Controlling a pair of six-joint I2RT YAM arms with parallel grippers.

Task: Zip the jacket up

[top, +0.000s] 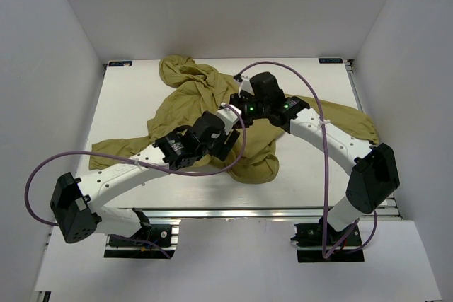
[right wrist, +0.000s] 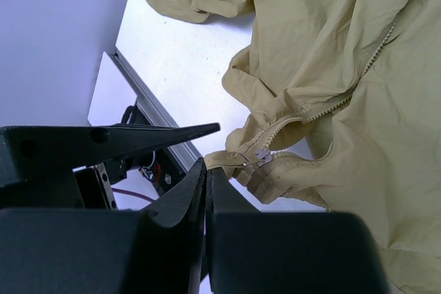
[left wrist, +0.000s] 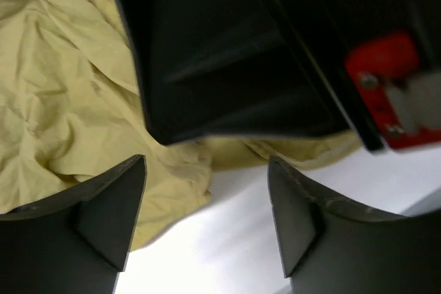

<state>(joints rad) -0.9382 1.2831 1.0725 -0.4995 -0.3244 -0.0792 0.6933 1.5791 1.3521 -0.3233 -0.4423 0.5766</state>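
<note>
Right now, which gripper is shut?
The right gripper: its jaws are closed, tips beside the zipper slider on the jacket. The left gripper stands wide open, holding nothing.

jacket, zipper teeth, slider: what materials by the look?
Jacket: thin woven cloth, matte olive-yellow, maybe cotton or a nylon blend; it creases finely and drapes limp.
Zipper teeth: pale, close to the cloth's colour, likely plastic.
Slider: small greyish glint, possibly metal; too small to be sure.

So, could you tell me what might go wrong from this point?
1. The left gripper is open with nothing in it, so the jacket is held only by the shut right gripper, at its hem; a pull may drag cloth.
2. Folds bunched at the zipper slider could jam.
</note>
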